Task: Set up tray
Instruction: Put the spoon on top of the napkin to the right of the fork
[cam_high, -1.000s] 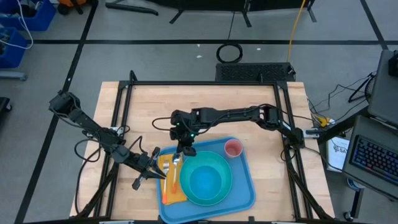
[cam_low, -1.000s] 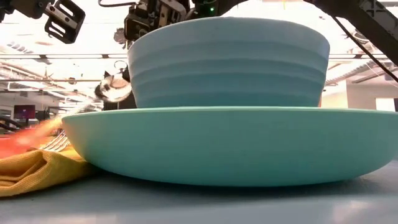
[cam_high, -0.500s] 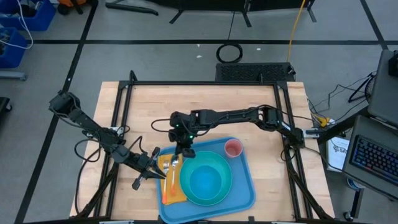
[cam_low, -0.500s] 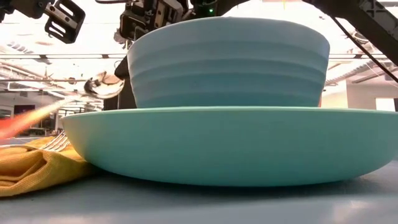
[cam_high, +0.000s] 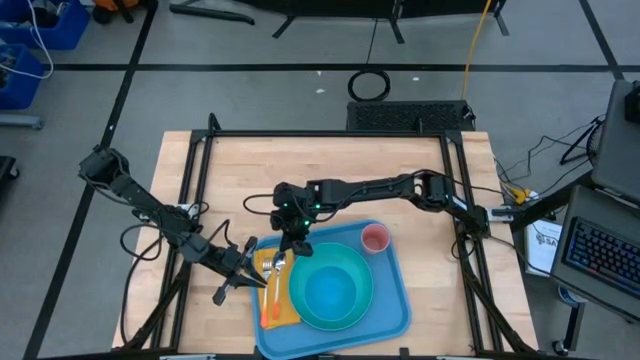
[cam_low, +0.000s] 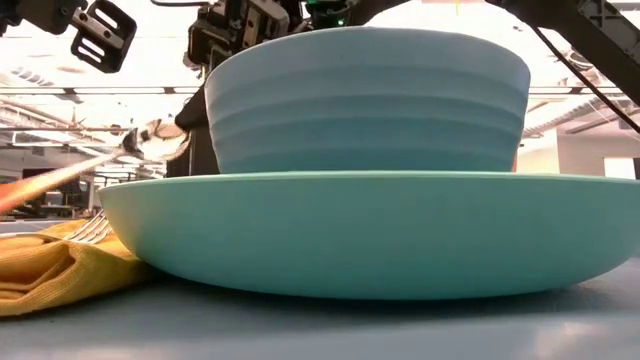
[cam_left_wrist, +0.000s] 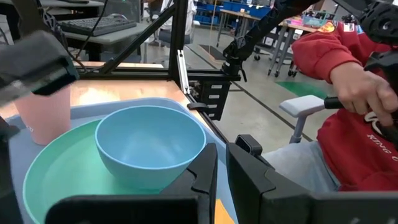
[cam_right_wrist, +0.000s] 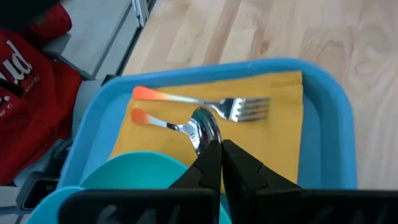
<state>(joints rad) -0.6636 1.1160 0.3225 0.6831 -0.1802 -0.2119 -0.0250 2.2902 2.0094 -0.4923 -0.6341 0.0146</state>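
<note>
The blue tray (cam_high: 392, 300) lies at the table's near middle. On it stand a teal plate (cam_low: 370, 230) with a teal bowl (cam_low: 370, 100) in it, and a pink cup (cam_high: 375, 238). A yellow napkin (cam_right_wrist: 280, 93) covers the tray's left part, and a fork (cam_right_wrist: 205, 102) with an orange handle lies on it. My right gripper (cam_right_wrist: 216, 155) is above the napkin's far end, shut on a spoon (cam_right_wrist: 168, 124) with an orange handle. My left gripper (cam_high: 243, 272) hangs by the tray's left rim. Its fingers are together except for a narrow slit, with nothing in them. My right gripper pinches the spoon's bowl (cam_right_wrist: 202, 129) between its two fingertips. It comes slanting down from the table's far side. The spoon slopes in the low view, bowl high and handle (cam_low: 60, 178) running down over the napkin. Whether the handle's end touches the napkin I cannot tell.
Black frame rails (cam_high: 300, 135) run round the wooden table top. A person in a red top (cam_left_wrist: 348, 93) sits beyond the table's edge in the left wrist view. Bare wood lies on the table's far half.
The spoon in my right gripper has shifted a little toward the table's left over the napkin. Its handle now stands higher in the low view, while the fork and napkin stay put.
</note>
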